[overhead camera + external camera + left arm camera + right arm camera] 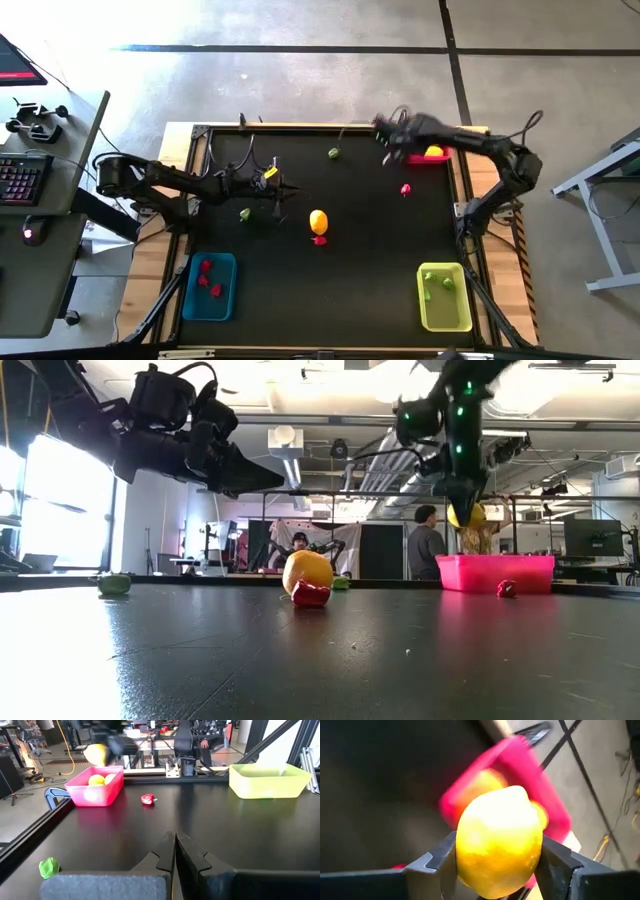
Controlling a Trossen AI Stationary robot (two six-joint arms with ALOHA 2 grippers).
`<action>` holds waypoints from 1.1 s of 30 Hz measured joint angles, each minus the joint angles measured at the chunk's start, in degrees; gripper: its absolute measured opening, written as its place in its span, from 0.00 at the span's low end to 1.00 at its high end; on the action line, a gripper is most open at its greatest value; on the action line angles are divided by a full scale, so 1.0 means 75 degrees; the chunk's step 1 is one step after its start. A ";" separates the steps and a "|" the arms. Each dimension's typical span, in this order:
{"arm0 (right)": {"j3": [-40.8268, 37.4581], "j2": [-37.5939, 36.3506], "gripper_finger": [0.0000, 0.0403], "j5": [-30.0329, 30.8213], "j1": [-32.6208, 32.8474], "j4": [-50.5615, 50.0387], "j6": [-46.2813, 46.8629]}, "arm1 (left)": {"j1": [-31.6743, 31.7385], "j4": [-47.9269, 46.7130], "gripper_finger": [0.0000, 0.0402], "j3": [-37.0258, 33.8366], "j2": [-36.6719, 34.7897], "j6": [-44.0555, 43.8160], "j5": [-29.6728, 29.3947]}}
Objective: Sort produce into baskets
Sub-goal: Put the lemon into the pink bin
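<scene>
Lemon (499, 845): yellow, glossy, clamped in right jaws above pink basket (540, 780); left jaws closed.

A matt black table top (370, 250) with a faint sheen is seen. The lemon (499, 842) looks smooth and glossy, and the pink bin (95, 792) is of smooth, slightly translucent plastic.

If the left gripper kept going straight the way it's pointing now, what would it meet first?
Probably nothing soon: the shut left gripper points across bare black table, passing between the red piece and the yellow-green basket. The table's far edge rail looks to come first, though depth is unclear.
</scene>
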 joint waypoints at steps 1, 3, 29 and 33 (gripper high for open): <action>0.0000 0.0000 0.47 -0.0073 -0.0377 0.0229 -0.0295 | 0.0000 0.0000 0.00 0.0000 0.0000 0.0003 0.0000; 0.0000 0.0006 0.47 -0.0111 -0.0924 0.0666 -0.0936 | 0.0000 0.0000 0.00 0.0000 0.0000 0.0053 -0.0002; -0.0009 0.1728 0.50 -0.0893 -0.2970 0.2277 -0.5101 | 0.0000 -0.0017 0.00 0.0000 0.0000 0.0073 -0.0006; -0.0009 0.1728 0.57 -0.0952 -0.2915 0.2279 -0.5024 | 0.0000 -0.0017 0.00 0.0000 0.0000 0.0067 -0.0006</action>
